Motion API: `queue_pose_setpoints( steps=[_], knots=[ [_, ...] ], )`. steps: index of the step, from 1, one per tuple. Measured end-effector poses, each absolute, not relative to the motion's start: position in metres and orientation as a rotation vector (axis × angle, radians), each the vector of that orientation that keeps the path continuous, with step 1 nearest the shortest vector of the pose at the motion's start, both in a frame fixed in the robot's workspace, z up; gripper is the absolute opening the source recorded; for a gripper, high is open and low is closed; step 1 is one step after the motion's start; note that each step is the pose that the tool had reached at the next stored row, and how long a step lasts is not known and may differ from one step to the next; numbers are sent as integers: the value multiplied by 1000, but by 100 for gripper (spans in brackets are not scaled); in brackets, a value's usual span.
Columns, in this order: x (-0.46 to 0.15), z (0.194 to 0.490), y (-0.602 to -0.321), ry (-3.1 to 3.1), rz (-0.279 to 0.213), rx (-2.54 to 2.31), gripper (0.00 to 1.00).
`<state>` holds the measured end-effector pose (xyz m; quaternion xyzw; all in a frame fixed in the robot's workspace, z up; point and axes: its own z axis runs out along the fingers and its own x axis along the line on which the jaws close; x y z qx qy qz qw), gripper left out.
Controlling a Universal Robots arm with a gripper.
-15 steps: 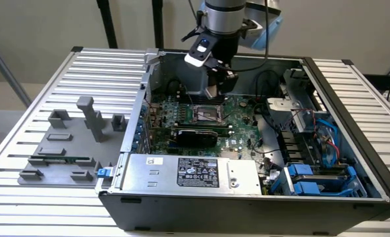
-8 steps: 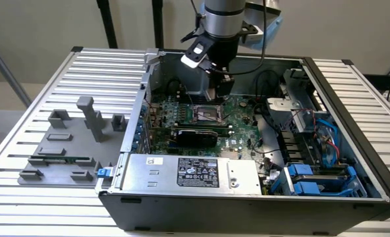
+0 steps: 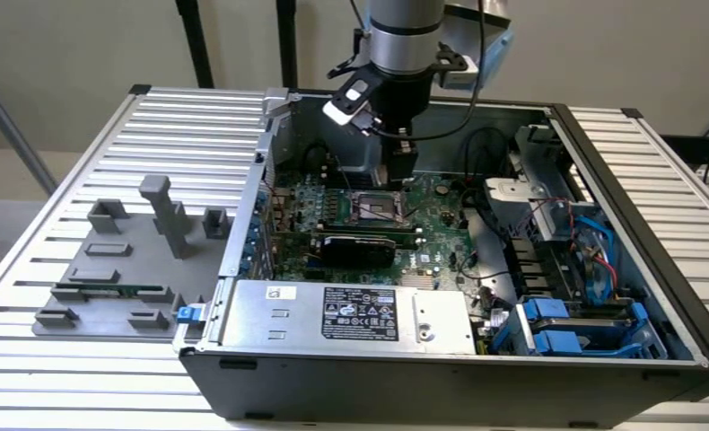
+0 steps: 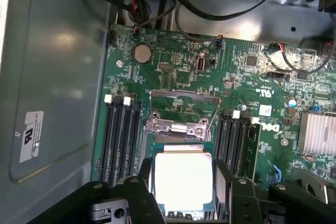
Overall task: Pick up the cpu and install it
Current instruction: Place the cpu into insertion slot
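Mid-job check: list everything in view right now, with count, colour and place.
table: one, silver slatted, under everything.
case: one, dark grey, open, on the table.
motherboard: one, green, inside the case.
socket: one, silver frame, mid-motherboard.
cpu: one, silvery-white, at the open socket.
power supply box: one, silver with black label, case's edge nearest the exterior camera.
fixture: one, grey, on the table, exterior view's left.
memory stick: one, green, on the fixture.
arm: one, silver and black, above the case.
pincer: one, black, closed on the cpu.
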<state>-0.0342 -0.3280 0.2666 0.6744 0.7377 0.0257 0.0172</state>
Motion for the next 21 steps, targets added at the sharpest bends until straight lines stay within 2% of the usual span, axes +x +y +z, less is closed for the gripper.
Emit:
queue_pose_setpoints(
  steps=[21],
  knots=[
    [-46,235,-321,2145,61,2228,55]
  ],
)
